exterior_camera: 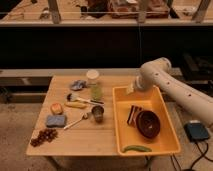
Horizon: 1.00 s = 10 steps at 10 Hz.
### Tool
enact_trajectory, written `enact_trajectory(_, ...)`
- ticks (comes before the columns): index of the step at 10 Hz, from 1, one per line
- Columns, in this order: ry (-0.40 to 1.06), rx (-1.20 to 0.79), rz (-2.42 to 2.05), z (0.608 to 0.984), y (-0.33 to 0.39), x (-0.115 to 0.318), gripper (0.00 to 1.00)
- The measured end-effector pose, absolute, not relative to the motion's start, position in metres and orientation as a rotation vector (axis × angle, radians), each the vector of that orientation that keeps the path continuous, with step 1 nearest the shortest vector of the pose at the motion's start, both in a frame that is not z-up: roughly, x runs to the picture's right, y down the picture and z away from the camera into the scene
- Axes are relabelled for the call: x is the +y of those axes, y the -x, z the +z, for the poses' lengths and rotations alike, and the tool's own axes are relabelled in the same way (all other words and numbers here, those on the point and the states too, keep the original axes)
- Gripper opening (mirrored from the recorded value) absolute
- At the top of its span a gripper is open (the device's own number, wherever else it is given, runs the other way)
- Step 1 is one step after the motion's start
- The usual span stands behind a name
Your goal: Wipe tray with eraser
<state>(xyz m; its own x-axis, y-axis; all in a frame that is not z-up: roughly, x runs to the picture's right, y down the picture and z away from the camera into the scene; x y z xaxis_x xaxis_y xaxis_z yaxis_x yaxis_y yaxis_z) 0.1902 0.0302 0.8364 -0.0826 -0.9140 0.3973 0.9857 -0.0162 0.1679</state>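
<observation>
The yellow tray (149, 102) lies on the right half of the wooden table. The striped eraser (133, 114) lies inside it, near its left wall, just left of a brown bowl (148, 123). A green pod (136, 148) lies at the tray's front. My gripper (131, 89) hangs over the tray's back left corner, at the end of the white arm that comes in from the right. It is apart from the eraser, which lies nearer the front.
Left of the tray stand a jar of green stuff (94, 85), a small cup (98, 113), a black-handled brush (80, 98), a banana (75, 105), a blue-grey sponge (56, 120), a spoon, grapes (44, 136) and a grey cloth. A blue device (196, 131) lies on the floor to the right.
</observation>
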Motion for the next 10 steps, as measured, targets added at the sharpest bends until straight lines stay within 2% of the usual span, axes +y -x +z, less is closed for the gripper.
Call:
enact_trajectory(4, 0.266, -0.521, -1.673, 0.851, -0.191, 0.083, 0.65)
enact_trajectory(10, 0.377, -0.536, -1.681, 0.879, -0.201, 0.132, 0.65)
